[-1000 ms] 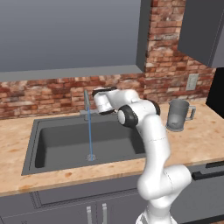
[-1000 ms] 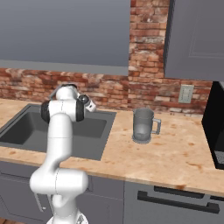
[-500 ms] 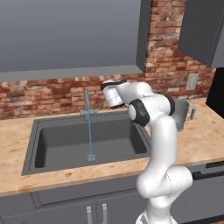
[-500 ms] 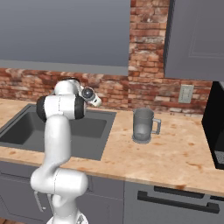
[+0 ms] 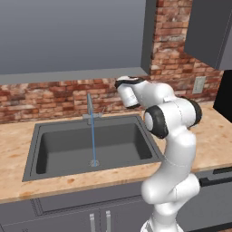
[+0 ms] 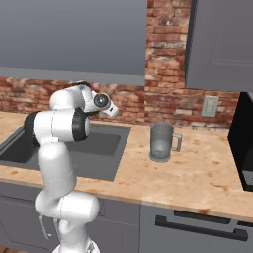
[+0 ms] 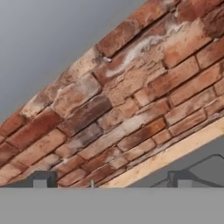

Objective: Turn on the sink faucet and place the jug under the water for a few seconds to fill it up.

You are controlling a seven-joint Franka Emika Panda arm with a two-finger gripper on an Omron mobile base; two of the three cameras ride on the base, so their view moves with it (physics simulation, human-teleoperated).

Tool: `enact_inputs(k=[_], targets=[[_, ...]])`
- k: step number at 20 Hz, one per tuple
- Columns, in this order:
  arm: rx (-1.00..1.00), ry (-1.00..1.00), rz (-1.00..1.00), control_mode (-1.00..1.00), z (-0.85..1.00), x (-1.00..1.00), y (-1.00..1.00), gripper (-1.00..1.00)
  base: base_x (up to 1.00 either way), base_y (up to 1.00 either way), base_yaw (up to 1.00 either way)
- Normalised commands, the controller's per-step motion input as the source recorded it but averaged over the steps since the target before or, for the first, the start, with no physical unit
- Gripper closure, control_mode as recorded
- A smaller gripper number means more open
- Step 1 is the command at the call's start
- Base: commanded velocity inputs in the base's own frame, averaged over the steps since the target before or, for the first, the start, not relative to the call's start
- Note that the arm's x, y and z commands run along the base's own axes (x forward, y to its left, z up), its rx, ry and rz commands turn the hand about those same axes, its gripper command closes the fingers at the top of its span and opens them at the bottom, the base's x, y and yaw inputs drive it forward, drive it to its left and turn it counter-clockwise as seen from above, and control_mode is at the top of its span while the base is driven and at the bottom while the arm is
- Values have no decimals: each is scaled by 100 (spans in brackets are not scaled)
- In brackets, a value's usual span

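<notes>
— Where's your pincer right now?

— I've got the gripper spread wide with nothing in it. The two tips sit far apart at the bottom of my hand view, and past them I see brick wall and a strip of counter edge. From the base it sits above the far right corner of the sink, pointed at the wall.

— And the tap?

— The sink faucet stands at the far edge of the basin, and the water drops in a thin straight line to the drain. So I'd say the first half of the job is done.

— The jug?

— The jug stands upright on the counter to the right of the sink, well apart from the stream, handle turned to the right, away from me. It's empty as far as I can tell.

— Why the open jaws?

— My guess: they're released ready for a grab. Next I'd swing right, lower, and take the jug by its body or handle.
</notes>
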Motion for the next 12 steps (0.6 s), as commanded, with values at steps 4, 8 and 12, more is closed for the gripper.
enact_inputs(k=[4,8,12], targets=[[-4,0,0,-100,58,-91,-14,-100,0,0,0],[-4,2,0,-100,47,-100,-9,-100,0,0,0],[-3,0,0,-100,43,-100,-27,-100,0,0,0]])
